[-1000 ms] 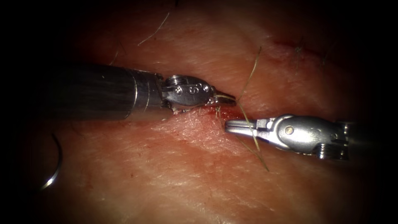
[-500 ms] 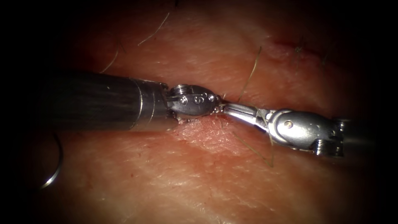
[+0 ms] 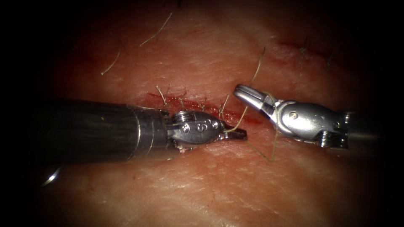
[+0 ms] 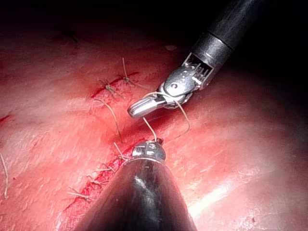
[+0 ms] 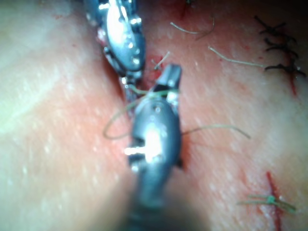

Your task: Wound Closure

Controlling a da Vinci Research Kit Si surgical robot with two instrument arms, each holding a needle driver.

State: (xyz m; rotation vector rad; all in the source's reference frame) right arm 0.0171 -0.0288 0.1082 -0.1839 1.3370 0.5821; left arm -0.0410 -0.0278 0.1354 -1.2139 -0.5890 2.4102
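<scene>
In the endoscope view, the left tool (image 3: 237, 133) lies just below the cut (image 3: 202, 106) in the tissue (image 3: 219, 185). Its jaws are pressed together on the thread (image 3: 240, 120). The right tool (image 3: 246, 93) sits at the right end of the cut with the thread wrapped around it, and its jaws look pressed together with nothing between them. Short cut ends of thread (image 3: 162, 94) stick up along the cut. Red fluid (image 3: 248, 119) lies in the cut. The curved needle (image 3: 50, 180) rests on the tissue far to the left, held by no tool and not in the tissue.

In the left wrist view, the thread (image 4: 150, 127) runs from the left tool (image 4: 156, 142) up to the right tool (image 4: 142, 108), where it loops around.

In the right wrist view, the thread (image 5: 115, 120) loops around the right tool (image 5: 171, 77), and the left tool (image 5: 126, 84) is just beside it.
</scene>
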